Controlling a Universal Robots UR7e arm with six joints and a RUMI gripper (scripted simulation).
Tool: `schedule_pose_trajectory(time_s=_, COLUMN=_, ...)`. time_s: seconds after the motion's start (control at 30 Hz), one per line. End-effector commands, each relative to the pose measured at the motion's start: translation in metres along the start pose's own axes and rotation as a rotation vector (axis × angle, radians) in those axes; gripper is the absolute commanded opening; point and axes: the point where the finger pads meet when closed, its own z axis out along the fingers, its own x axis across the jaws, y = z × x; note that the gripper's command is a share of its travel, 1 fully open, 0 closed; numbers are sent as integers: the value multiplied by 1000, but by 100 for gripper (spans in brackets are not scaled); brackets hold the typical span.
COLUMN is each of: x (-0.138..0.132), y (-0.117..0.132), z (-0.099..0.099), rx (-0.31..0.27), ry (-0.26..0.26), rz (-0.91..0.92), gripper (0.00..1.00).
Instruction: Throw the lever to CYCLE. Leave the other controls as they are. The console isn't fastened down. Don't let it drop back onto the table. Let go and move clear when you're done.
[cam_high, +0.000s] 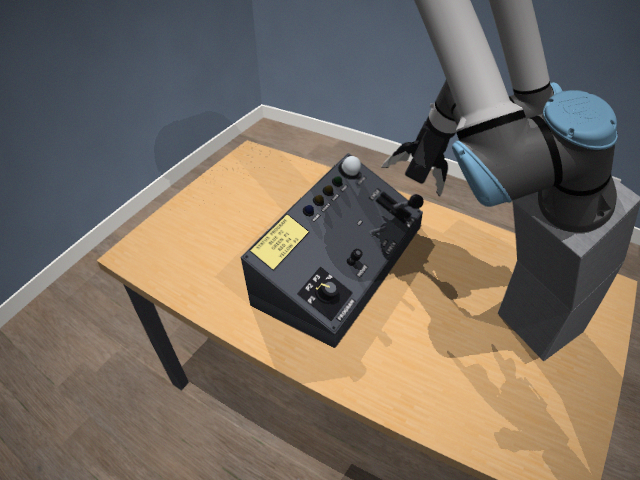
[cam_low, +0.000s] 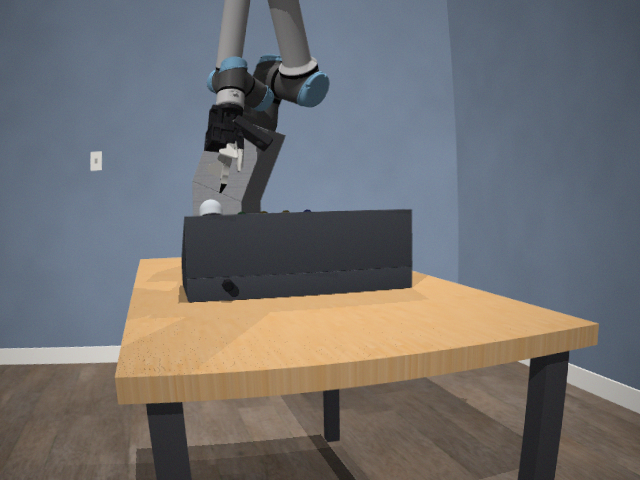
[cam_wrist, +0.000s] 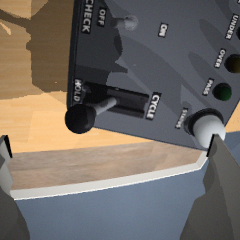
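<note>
The dark console stands on the wooden table. Its lever, with a black ball knob, leans at the HOLD end of its slot. The CYCLE label marks the other end of the slot. My gripper is open and empty. It hangs above and just beyond the console's back edge, near the lever, touching nothing. In the exterior view the console's back hides the lever.
On the panel are a white STATUS ball, a CHECK toggle, a row of lamps, a PROGRAM dial and a yellow label. The arm's grey pedestal stands to the console's right.
</note>
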Motion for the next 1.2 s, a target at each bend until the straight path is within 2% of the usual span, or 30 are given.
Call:
schedule_pose_trajectory(time_s=0.0, x=-2, y=4, z=1, rx=20, ry=13, rz=-136, gripper=100)
schedule_pose_trajectory(time_s=0.13, x=-5, y=8, z=1, rx=28, ry=25, rz=-270, gripper=100)
schedule_pose_trajectory(time_s=0.23, x=-5, y=8, z=1, rx=28, ry=25, rz=-270, gripper=100)
schedule_pose_trajectory(time_s=0.73, x=-12, y=25, z=4, rx=38, ry=76, rz=-712, gripper=100)
schedule_pose_trajectory(time_s=0.8, x=-12, y=25, z=4, rx=38, ry=76, rz=-712, gripper=100)
schedule_pose_trajectory(time_s=1.17, x=-14, y=36, z=5, rx=31, ry=111, rz=-968, gripper=100)
